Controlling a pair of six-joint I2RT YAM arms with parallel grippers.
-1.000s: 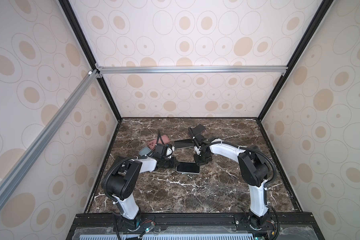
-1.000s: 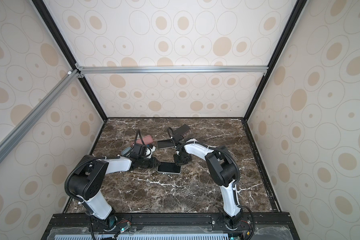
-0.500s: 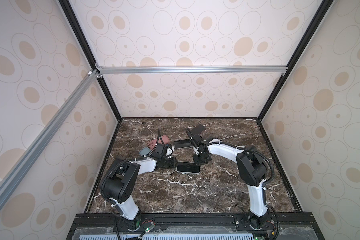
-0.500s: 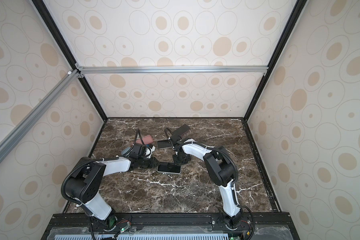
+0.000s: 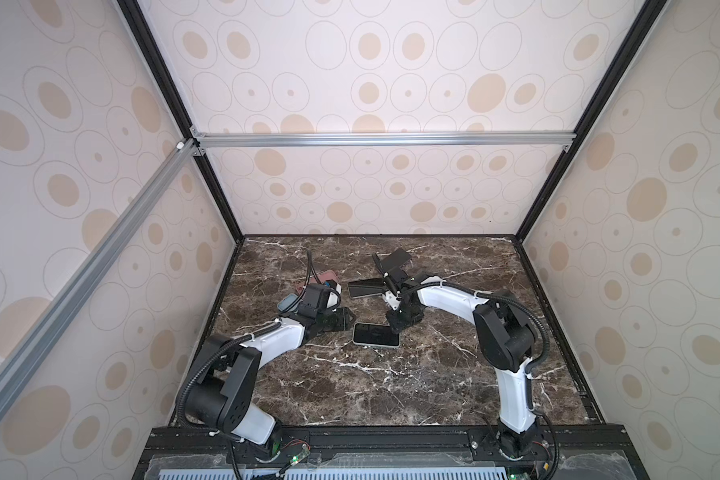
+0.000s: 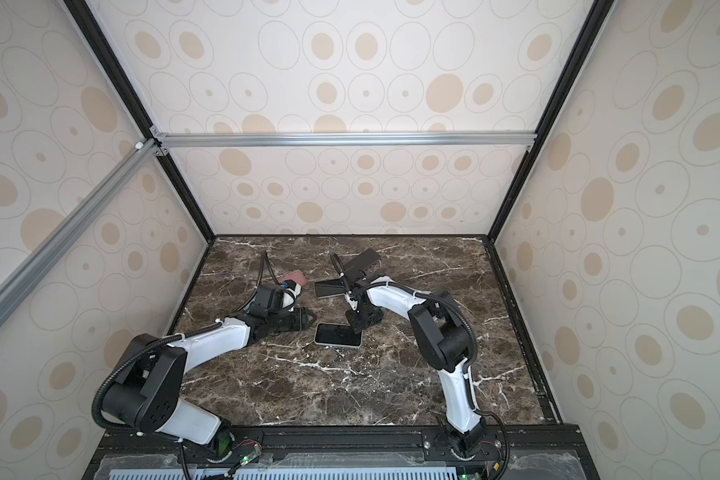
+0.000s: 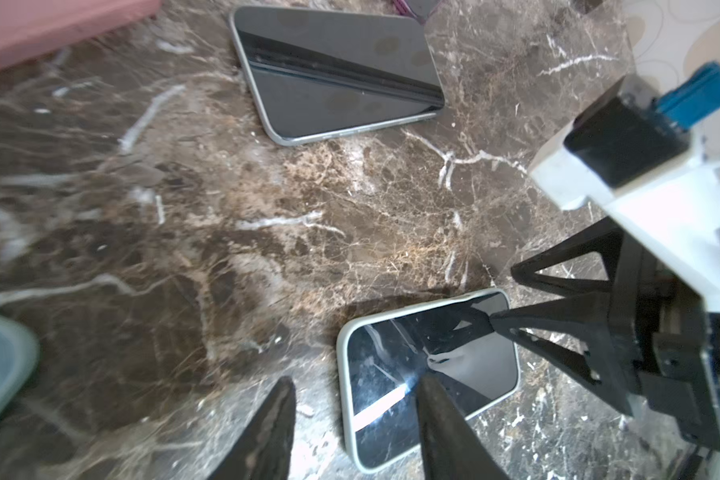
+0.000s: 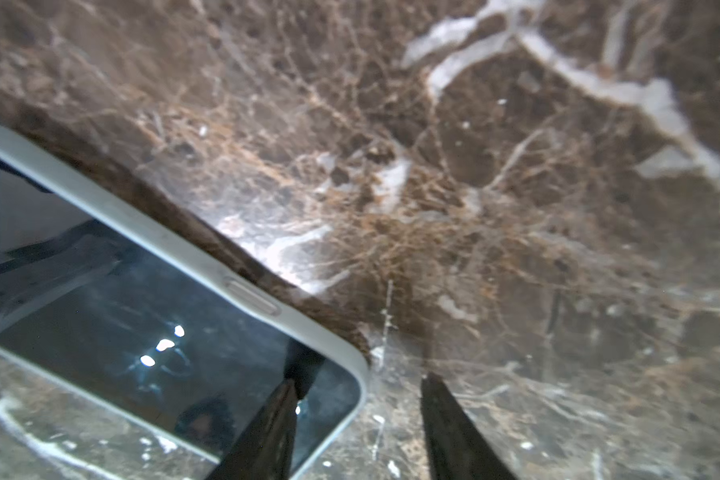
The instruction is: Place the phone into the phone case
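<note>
Release: both the left gripper (image 5: pixel 350 321) and right gripper (image 5: pixel 394 329) have just sprung half open, empty. Between them the glossy black phone (image 5: pixel 375 333) lies flat, apparently seated in its pale rubbery phone case (image 8: pixel 163 237).

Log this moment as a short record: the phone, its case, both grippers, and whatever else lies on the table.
phone: screen up, flat on the marble table, between the two grippers
phone case: pale, fitted around the phone, rim showing along its edges
left gripper: open, holding nothing, jaws astride one short end of the phone
right gripper: open, holding nothing, jaws astride a corner of the phone
others: bare dark phone, pink case, grey-green case, all apart from the cased phone
</note>
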